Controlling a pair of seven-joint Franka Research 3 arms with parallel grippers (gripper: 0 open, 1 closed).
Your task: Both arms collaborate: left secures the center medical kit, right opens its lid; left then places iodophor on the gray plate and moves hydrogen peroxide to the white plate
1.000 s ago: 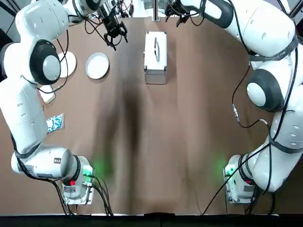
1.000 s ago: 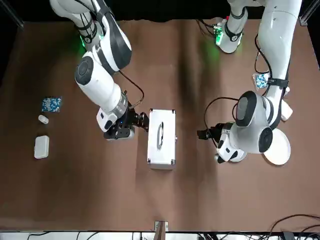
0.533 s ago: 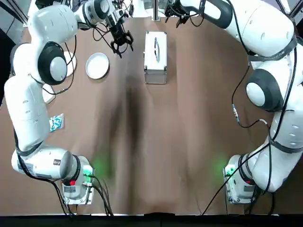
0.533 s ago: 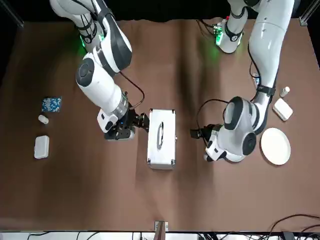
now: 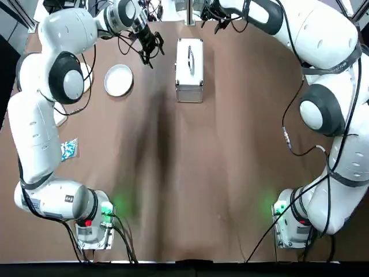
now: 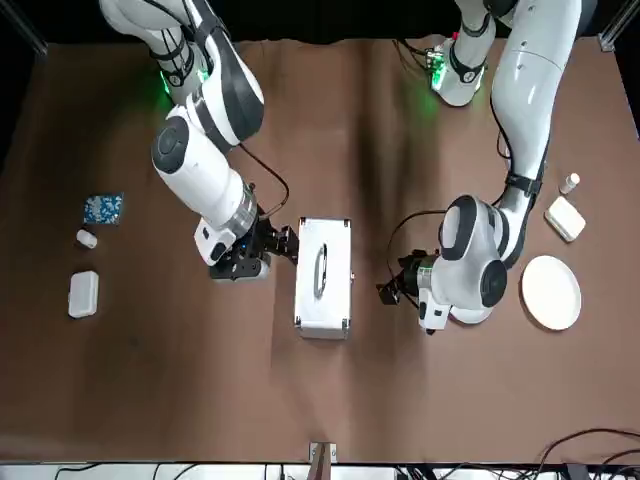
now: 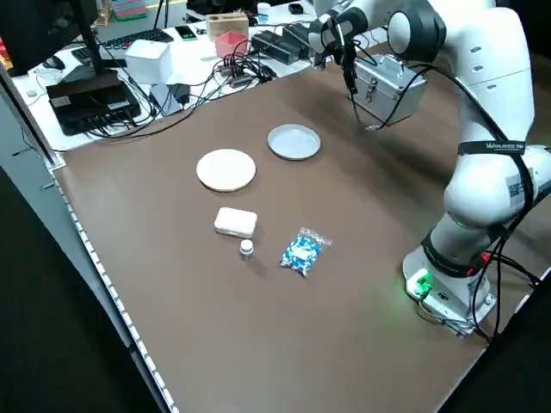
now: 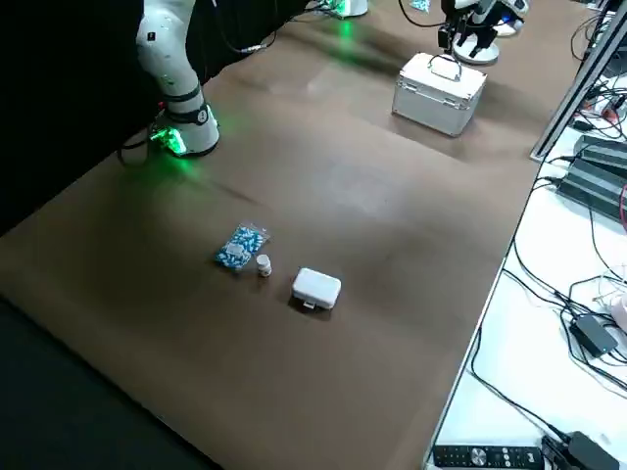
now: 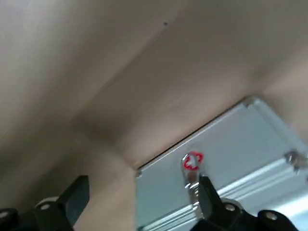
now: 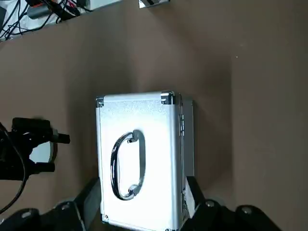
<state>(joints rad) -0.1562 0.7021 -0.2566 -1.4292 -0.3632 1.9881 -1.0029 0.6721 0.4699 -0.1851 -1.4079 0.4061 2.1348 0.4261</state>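
I see my left gripper (image 6: pixel 393 290), fingers spread, just beside the medical kit (image 6: pixel 322 277) at its nine o'clock, lid (image 5: pixel 189 59) down.

Medical kit (image 5: pixel 189 69) stood centre-far on table (image 5: pixel 190 173). Gray plate (image 5: pixel 119 80) at its 9 o'clock; white plate (image 7: pixel 226 169) farther out at 9.
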